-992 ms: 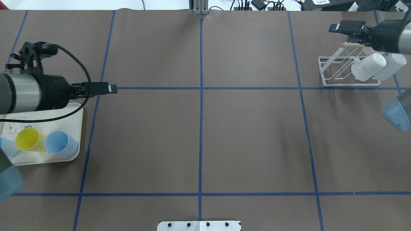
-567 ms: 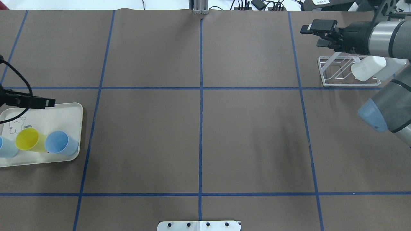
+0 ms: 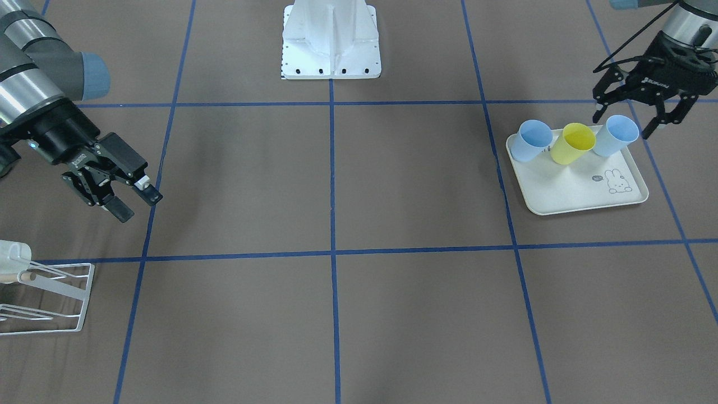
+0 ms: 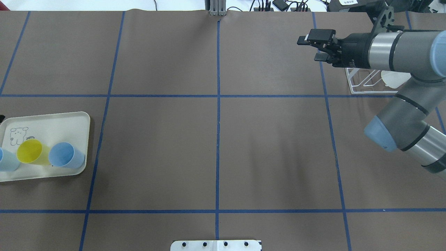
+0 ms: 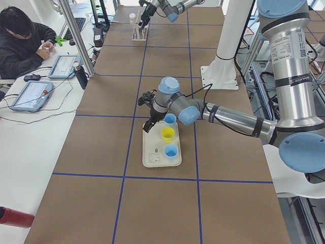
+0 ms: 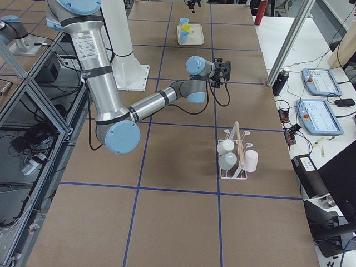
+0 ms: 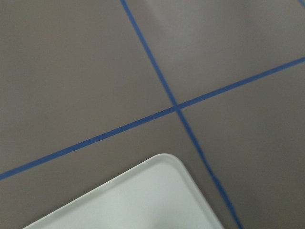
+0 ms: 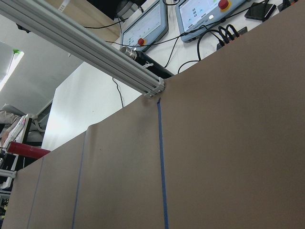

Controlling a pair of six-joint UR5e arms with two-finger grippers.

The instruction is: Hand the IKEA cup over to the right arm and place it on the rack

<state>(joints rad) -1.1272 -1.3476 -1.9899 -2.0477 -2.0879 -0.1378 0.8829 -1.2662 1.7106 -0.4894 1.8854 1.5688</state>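
Left gripper (image 3: 620, 128) spread wide above the cup tray, nothing held.
We see three cups upright in a row on the tray (image 3: 566, 185), mouths up, long axes vertical. The blue cup (image 3: 610, 143) at the row's end on the robot's left sits below and to one side of that gripper; in the front view the jaws show on either side of its rim. We can't tell the height gap, and no contact shows. We judge this cup the pick: move across over it, then come down, jaws astride the wall. The left arm is much the nearer one. Right gripper (image 4: 308, 48) is spread too and empty, well apart across the table near the rack (image 6: 240, 150), pointing toward the left arm's side. Hand-over and racking not yet done.
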